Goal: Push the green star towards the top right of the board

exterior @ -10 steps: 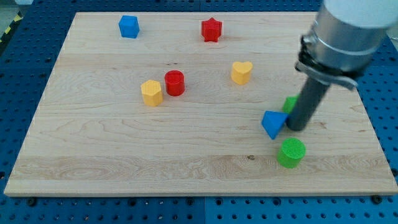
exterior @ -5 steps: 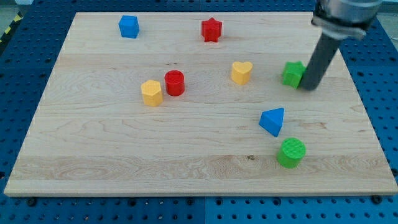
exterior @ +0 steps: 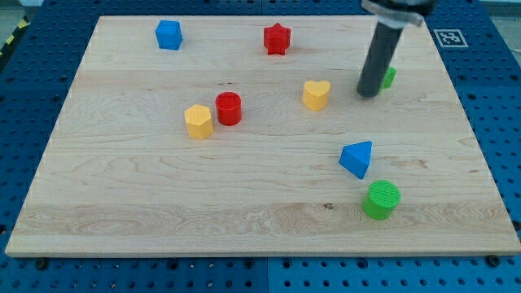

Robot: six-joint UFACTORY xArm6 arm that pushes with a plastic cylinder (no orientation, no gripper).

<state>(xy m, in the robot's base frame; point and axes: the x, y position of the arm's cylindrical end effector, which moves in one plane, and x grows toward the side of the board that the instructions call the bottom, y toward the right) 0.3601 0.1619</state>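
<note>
The board (exterior: 146, 203) is pale, light-brown wood with fine grain lines and a small dark knot low down. Around it the table (exterior: 32, 98) is deep blue, dotted with rows of small holes.

The blue cube (exterior: 168, 34) and blue triangle (exterior: 357, 158) share one bright blue. The red star (exterior: 277, 38) and red cylinder (exterior: 229, 108) are a strong red. The yellow heart (exterior: 316, 94) and yellow hexagon (exterior: 199, 121) are warm orange-yellow. The green cylinder (exterior: 381, 199) and green star (exterior: 389, 77) are vivid green.

The rod (exterior: 378, 59) is dark grey, near black at my tip (exterior: 368, 93).
</note>
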